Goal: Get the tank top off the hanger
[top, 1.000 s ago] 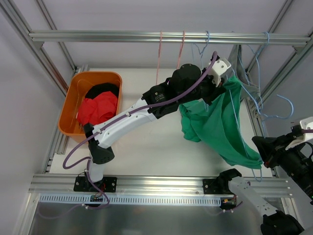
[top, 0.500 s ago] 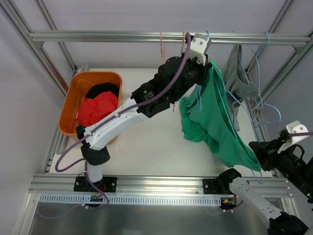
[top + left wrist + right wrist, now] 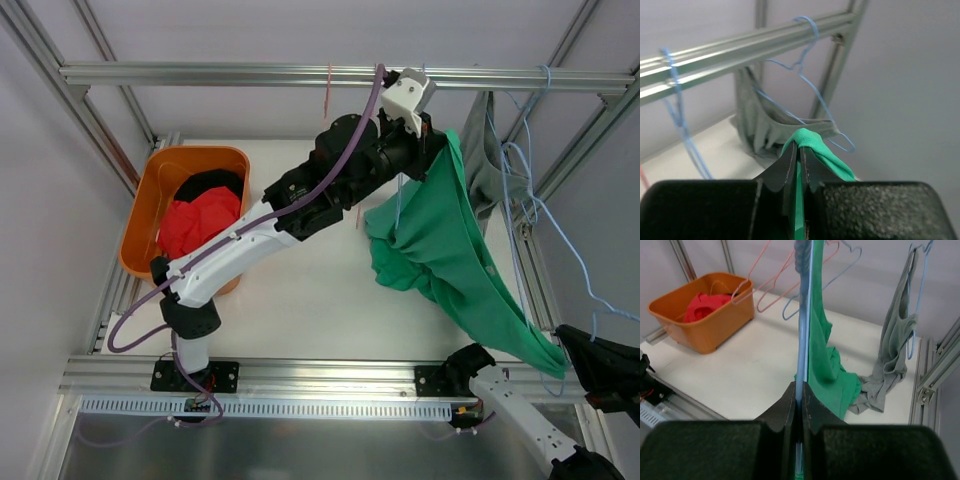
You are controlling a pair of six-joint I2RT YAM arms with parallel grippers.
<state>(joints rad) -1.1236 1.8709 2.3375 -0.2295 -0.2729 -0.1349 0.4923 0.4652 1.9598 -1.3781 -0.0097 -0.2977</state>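
Observation:
The green tank top [image 3: 455, 260] is stretched in a long diagonal band from the top rail down to the near right corner. High up by the rail, my left gripper [image 3: 437, 138] is shut on its upper end; the left wrist view shows green cloth [image 3: 812, 142] bunched between the jaws of that gripper [image 3: 800, 147]. At the lower right, my right gripper [image 3: 575, 345] is shut on the thin blue hanger [image 3: 804, 315]. In the right wrist view the wire runs straight up from my right gripper [image 3: 801, 390], and the green tank top [image 3: 822, 355] drapes just beside it.
An orange bin [image 3: 150, 200] with red and black clothes stands at the left. A grey tank top [image 3: 487, 160] hangs on another blue hanger from the aluminium rail [image 3: 250, 73]. Pink hangers [image 3: 328, 95] hang mid-rail. Frame posts line the right side.
My right gripper has pulled the blue hanger down and right towards the near corner, drawing the green tank top taut. My left gripper rose to the rail with the top's upper end.

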